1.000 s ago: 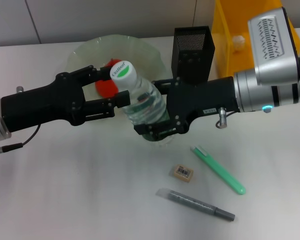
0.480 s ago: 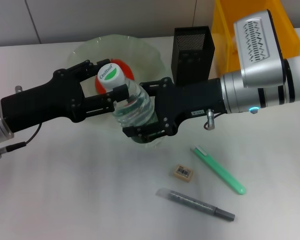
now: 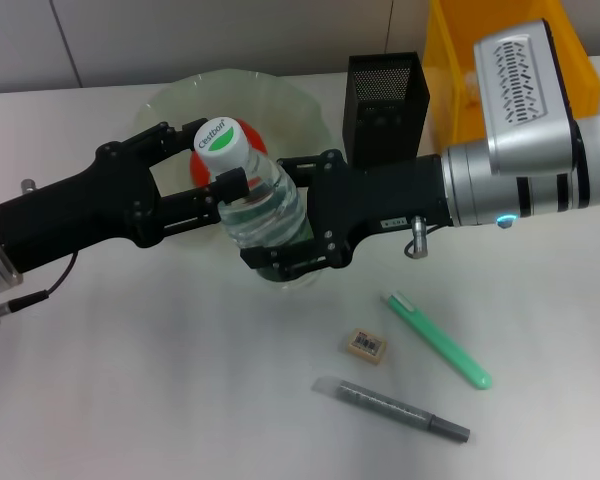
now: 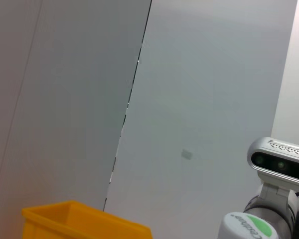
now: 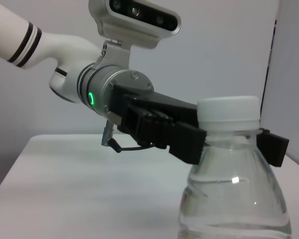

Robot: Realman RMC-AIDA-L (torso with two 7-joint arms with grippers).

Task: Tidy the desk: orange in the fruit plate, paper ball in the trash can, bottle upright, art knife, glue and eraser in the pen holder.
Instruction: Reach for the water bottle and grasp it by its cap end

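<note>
- Jaws of the right gripper are clenched on the lower body of the bottle; jaws of the left gripper stand spread on either side of its neck, just under the cap, and the right wrist view seems to show them close against the neck without a firm clamp
- Bottle sits between the two arms, in front of the fruit plate, roughly upright with a slight lean; whether its base is on the worktop is hidden by the right gripper
- To do this step well, I judge the base should go flat on bare worktop clear of the plate's rim, the neck steadied until it is plumb, then the lower grip eased off first
- Bottle is clear ribbed plastic, with a white cap bearing a green mark; it looks light and likely to tip
- Orange shows in the plate behind the cap
- Eraser, green art knife and grey glue stick lie on the worktop, outside the black pen holder
</note>
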